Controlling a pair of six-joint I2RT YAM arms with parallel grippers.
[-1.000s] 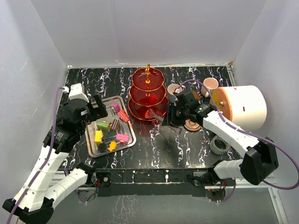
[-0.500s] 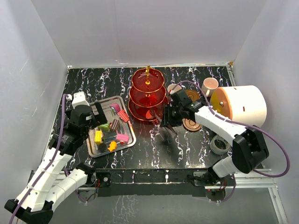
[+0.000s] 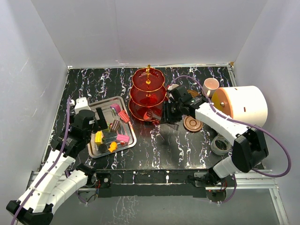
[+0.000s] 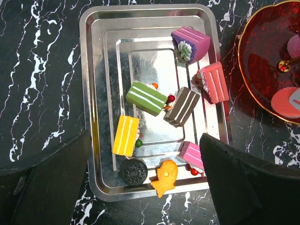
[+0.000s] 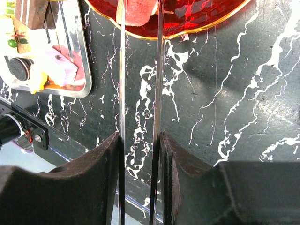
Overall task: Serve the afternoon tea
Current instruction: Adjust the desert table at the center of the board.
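Setting, apparently, a pink rounded sweet point(image 5: 138, 11) onto translucent red three-tier stand point(image 3: 148, 96) via thin metal tongs point(image 5: 123, 93) squeezed by right gripper point(image 5: 139, 143); next: release; left gripper point(image 4: 145, 145) gapes.

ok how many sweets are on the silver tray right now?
8 on the tray: purple cake and coral cake at the right side; green cake and brown cake mid-tray; yellow cake, pink cake, dark cookie and orange fish toward the near end. None seems hidden.

left end effector point(image 4: 145, 183): wide open, tilted more level than down | right end effector point(image 3: 158, 116): fingers narrowly apart
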